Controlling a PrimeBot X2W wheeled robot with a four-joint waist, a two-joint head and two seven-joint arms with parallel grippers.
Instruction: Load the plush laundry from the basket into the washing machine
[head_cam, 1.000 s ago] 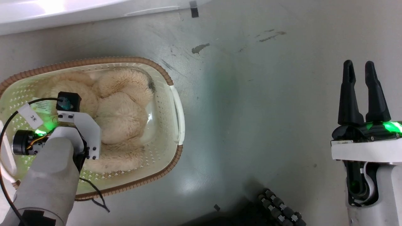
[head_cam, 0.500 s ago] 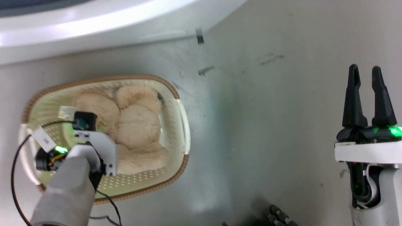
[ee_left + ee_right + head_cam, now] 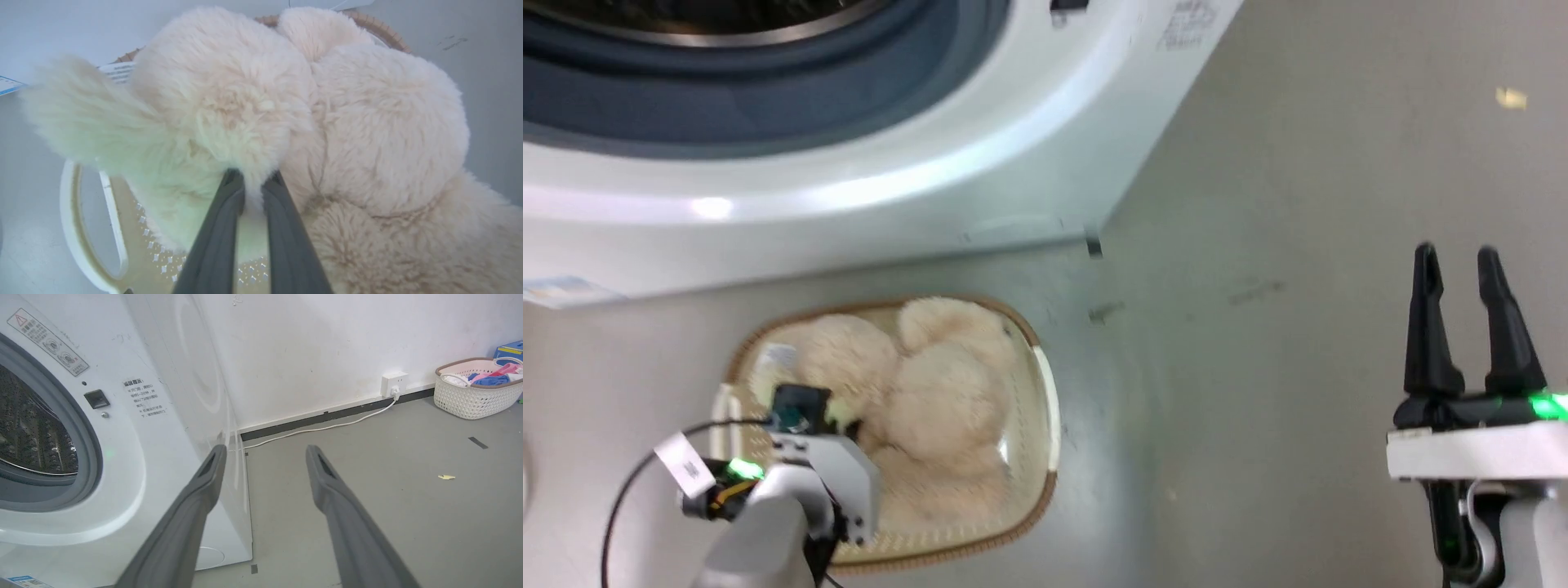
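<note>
- The plush (image 3: 286, 114) is being lifted out of the basket (image 3: 1025, 521), its lobes covering most of it. It is not yet in the washer, so loading looks barely begun.
- The left gripper (image 3: 255, 176) reaches in from the near left and pinches a tuft of the plush's left lobe between nearly closed fingers. The long pile probably gives the easiest hold.
- The basket sits on the floor (image 3: 1258, 408) just before the washer (image 3: 931, 180), likely to keep the lift short.
- The drum (image 3: 32, 433) stands open at far left, ready to receive.
- The right gripper (image 3: 1456, 255) hangs at the right, well apart, fingers spread and empty, seemingly kept out of the way.
</note>
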